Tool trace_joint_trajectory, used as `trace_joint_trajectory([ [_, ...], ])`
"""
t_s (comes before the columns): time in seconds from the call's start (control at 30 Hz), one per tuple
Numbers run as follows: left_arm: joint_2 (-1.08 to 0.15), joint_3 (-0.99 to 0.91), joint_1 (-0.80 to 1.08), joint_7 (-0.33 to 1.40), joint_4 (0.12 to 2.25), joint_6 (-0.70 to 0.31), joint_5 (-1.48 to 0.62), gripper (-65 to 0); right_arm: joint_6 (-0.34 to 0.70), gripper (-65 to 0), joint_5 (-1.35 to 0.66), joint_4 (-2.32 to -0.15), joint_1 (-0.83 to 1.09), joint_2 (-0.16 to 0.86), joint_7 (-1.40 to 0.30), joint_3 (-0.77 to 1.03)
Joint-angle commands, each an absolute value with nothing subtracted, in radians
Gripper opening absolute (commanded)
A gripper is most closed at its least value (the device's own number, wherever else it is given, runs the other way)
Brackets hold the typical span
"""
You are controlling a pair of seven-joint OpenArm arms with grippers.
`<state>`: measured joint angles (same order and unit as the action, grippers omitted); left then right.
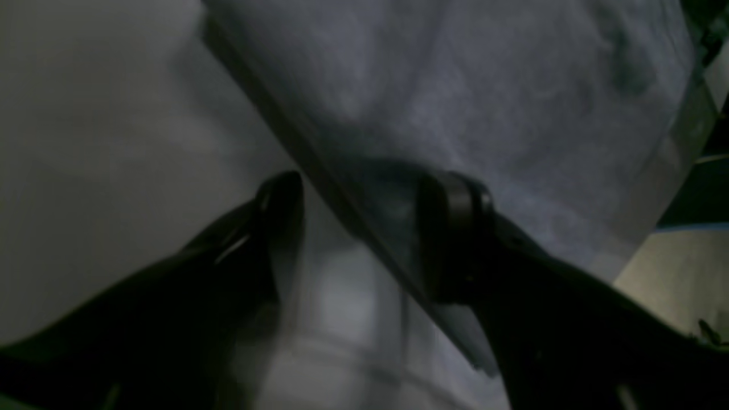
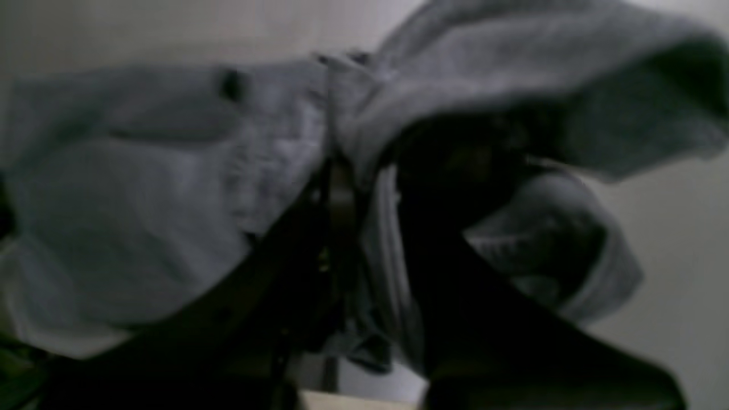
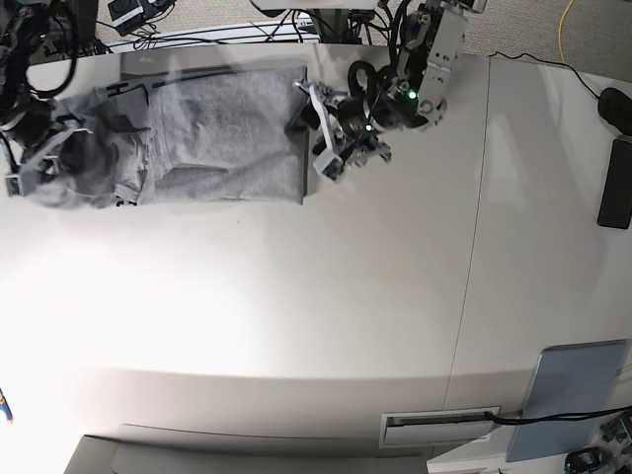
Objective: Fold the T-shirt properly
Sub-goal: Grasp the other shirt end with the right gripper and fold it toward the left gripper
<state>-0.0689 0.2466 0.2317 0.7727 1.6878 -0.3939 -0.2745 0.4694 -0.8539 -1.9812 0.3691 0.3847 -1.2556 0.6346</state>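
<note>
Lying flat on the white counter [image 3: 326, 296], grey T-shirt [image 3: 222, 138], straddling its hem with jaws spread, left gripper [image 1: 359, 228], pinching bunched fabric at the opposite end, jaws pressed together, right gripper [image 2: 342, 188].

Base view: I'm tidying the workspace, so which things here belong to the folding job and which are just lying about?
Part of the job:
- T-shirt, grey, lying on the table
- right hand, shut on the shirt's end
- left hand, open at the opposite edge

Lying about:
- dark device by the table's edge
- grey-blue panel
- cables along the far edge
</note>
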Motion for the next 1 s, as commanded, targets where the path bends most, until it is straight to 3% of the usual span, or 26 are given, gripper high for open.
trace_joint_trajectory([
  [0.0, -0.061, 0.247, 0.219, 0.738, 1.684, -0.406, -0.291, -31.5, 0.478, -65.0, -0.879, -2.043, 0.366, 0.374, -1.235, 0.614],
  [0.17, -0.062, 0.247, 0.215, 0.697, 1.620, -0.418, -0.290, -31.5, 0.432, -65.0, -0.755, -2.213, 0.365, 0.280, -1.203, 0.390],
  [0.43, -0.062, 0.247, 0.215, 0.686, 1.612, -0.417, -0.287, -31.5, 0.301, -65.0, -0.458, -2.231, 0.366, 0.258, -1.139, -0.030],
  [0.73, -0.062, 0.247, 0.215, 0.686, 1.612, -0.417, -0.287, -31.5, 0.360, -65.0, -0.287, -2.231, 0.366, 0.258, -1.068, -0.210],
  [0.9, -0.062, 0.247, 0.216, 0.687, 1.612, -0.417, -0.287, -31.5, 0.432, -44.4, -0.323, -2.232, 0.366, 0.258, -1.016, -0.210],
  [0.97, -0.062, 0.247, 0.216, 0.687, 1.612, -0.417, -0.287, -31.5, 0.443, -40.9, -0.401, -2.232, 0.366, 0.258, -1.013, -0.210],
])
